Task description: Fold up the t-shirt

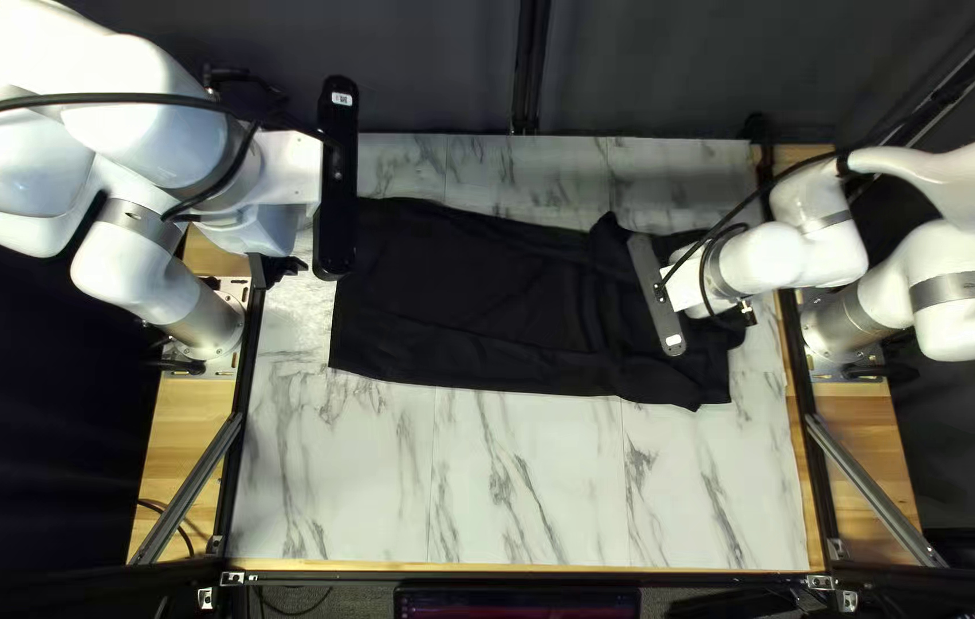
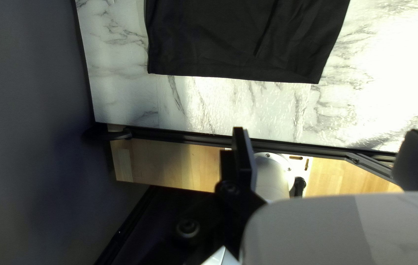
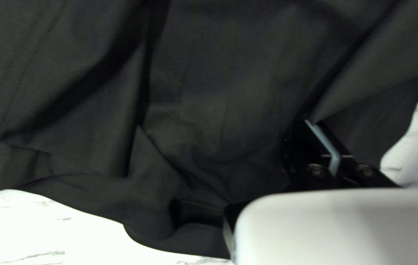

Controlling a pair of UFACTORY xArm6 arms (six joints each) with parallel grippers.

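T-shirt [image 1: 476,304], black, lies in a long band across the farther half of the marble-patterned tabletop [image 1: 533,482]. Its end at the left of the top left view is flat and fairly straight-edged; the other end is rumpled, with a small peak of cloth standing up near the camera bar [image 1: 657,296] of my right arm [image 1: 765,258].

My right gripper [image 1: 749,312] is down at that rumpled end. In its wrist view the two fingers [image 3: 298,147] are drawn together with black cloth pinched at their tips — creases run out from that spot, and one fold rises just beside it. The marble pattern shows past the shirt's wavy edge.

My left arm [image 1: 155,126] reaches over the table's left side, its gripper [image 1: 281,269] off the shirt, near the flat end. Its wrist view has the fingers [image 2: 243,157] spread wide with nothing pinched — the hem lies ahead of them, well apart. Beneath are the black frame rail [image 2: 184,137], a wooden strip [image 2: 169,164] and the arm's silver base [image 2: 270,176].
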